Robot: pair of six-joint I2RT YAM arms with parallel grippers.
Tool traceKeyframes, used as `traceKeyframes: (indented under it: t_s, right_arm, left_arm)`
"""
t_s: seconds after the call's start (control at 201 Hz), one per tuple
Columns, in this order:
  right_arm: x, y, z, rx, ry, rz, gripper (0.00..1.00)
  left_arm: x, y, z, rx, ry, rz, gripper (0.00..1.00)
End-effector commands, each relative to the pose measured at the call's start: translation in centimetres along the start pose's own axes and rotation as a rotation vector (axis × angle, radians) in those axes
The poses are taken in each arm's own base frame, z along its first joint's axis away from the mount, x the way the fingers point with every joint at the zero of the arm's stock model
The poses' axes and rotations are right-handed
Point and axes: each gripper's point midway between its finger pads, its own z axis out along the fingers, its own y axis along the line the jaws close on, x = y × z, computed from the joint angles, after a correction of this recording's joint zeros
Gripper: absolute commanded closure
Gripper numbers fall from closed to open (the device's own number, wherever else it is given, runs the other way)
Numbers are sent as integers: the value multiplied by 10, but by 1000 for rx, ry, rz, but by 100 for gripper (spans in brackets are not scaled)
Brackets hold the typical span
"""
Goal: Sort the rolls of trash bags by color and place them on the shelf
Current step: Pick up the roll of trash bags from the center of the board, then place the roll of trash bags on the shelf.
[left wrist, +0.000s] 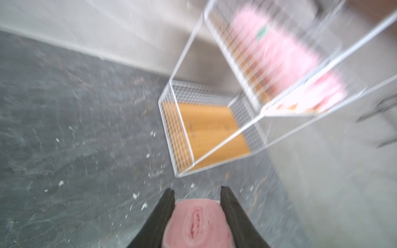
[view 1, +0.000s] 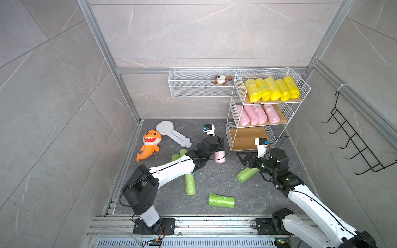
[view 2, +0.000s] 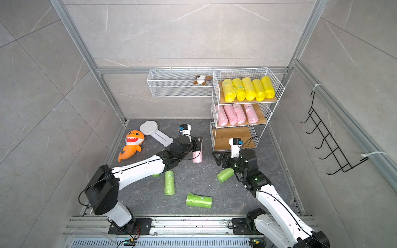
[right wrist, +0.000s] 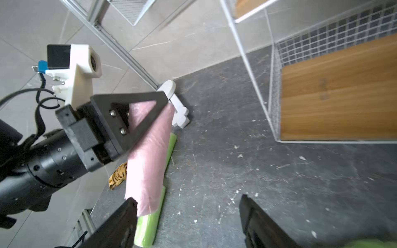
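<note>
My left gripper (left wrist: 197,190) is shut on a pale pink roll (left wrist: 196,221), which stands almost upright in the grip (view 1: 220,157) left of the shelf (view 1: 298,85). My right gripper (right wrist: 188,199) is open over bare floor, just right of that roll (right wrist: 150,154). The shelf's top tier holds several yellow rolls (view 1: 271,89). Its middle tier holds several pink rolls (view 1: 256,113), and its bottom board (view 1: 247,137) is bare. Green rolls lie on the floor (view 1: 190,184) (view 1: 221,200). One (view 1: 247,174) lies under my right wrist, and another (view 1: 179,155) is partly hidden by my left arm.
An orange shark plush (view 1: 149,146) and a white round-based stand (view 1: 171,133) lie at the back left of the floor. A long white wire basket (view 1: 189,85) on the back wall holds a small plush. A black hook rack (view 1: 354,146) hangs on the right wall.
</note>
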Motion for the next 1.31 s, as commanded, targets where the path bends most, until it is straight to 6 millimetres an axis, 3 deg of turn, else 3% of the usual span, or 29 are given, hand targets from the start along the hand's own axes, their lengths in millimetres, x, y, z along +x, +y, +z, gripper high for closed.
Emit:
traceKeyframes:
  t_s: [0.0,0.284,0.408,0.727,0.866,1.01,1.304]
  right_arm:
    - [-16,32,3,-77,-84,-11,19]
    - [-6,103,12,-303,-164,-52,9]
    - [2,116,18,-324,-164,-69,5]
    - [18,138,45,-272,-182,-106,8]
    - [21,147,46,-239,-219,-156,18]
    - [21,150,50,-223,-229,-169,36]
    - [16,144,53,-171,-255,-206,66]
  left_arm:
    - [-50,-33,-34,141,-168,-197,65]
    - [-72,-21,-80,233,-290,-496,65]
    - [-72,-11,-88,238,-316,-573,65]
    - [-71,3,-103,271,-377,-730,64]
    - [-71,9,-109,268,-395,-755,63]
    - [-68,15,-113,271,-401,-781,63]
    - [-62,22,-113,266,-400,-795,62]
